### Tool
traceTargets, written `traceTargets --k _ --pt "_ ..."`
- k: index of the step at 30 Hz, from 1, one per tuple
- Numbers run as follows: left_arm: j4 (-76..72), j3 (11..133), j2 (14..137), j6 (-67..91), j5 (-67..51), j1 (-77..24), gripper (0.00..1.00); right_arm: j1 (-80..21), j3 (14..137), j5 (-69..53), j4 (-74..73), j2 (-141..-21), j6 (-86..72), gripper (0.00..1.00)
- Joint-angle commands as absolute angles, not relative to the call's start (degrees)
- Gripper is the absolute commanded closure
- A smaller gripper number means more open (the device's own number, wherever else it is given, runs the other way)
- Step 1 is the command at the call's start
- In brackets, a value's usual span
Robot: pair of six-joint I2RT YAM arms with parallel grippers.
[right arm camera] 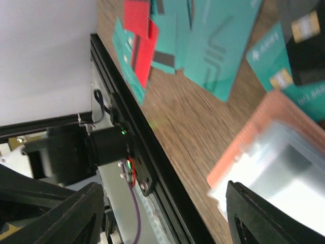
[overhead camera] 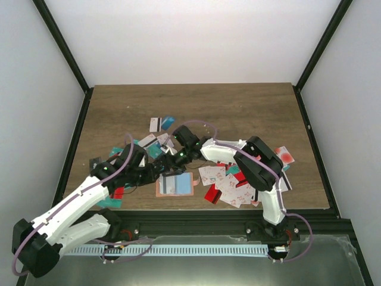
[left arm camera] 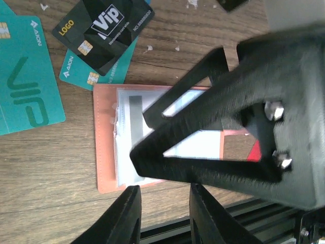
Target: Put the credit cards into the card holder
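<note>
Right gripper [right arm camera: 162, 203], jaws wide, and left gripper [left arm camera: 161, 217], jaws slightly apart, hover over holder [left arm camera: 105, 162]; cards [overhead camera: 229, 180] scattered around

The card holder [left arm camera: 106, 152] is a salmon-pink wallet lying open and flat, its clear inner pockets facing up with something pale and a grey stripe showing inside. It lies just beyond the tips of the left fingers [left arm camera: 129, 218], and one corner of it sits between the right fingers [right arm camera: 264, 218]. The credit cards [left arm camera: 25, 96] lie loose and overlapping. Teal ones and a black one are past the holder from the left fingers, and teal and red ones [right arm camera: 139, 35] are beyond the right fingers. A heap of white, red-marked ones [overhead camera: 214, 174] lies to the right of both pairs of fingers.
</note>
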State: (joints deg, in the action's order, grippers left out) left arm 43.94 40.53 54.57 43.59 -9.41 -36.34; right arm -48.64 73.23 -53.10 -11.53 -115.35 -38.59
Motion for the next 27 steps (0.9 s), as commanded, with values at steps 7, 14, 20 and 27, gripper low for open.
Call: traceTargets --k 7,14,20,27 --pt "48.1 44.1 53.2 42.7 -7.3 -36.1 0.52 -49.1 84.9 -50.4 -18.9 -109.3 -34.4 0.24" --pt "44.6 45.5 55.7 40.3 -11.5 -36.2 0.37 -48.3 77.5 -32.7 -27.6 -96.7 -31.9 0.19" --pt "39.9 46.9 60.2 37.1 -16.0 -36.5 0.34 -45.0 67.1 -22.5 -33.4 -84.1 -35.3 0.09" --pt "35.2 51.7 71.1 33.6 -19.8 -38.9 0.34 -37.5 54.1 -17.0 -38.0 -70.4 -38.4 0.02"
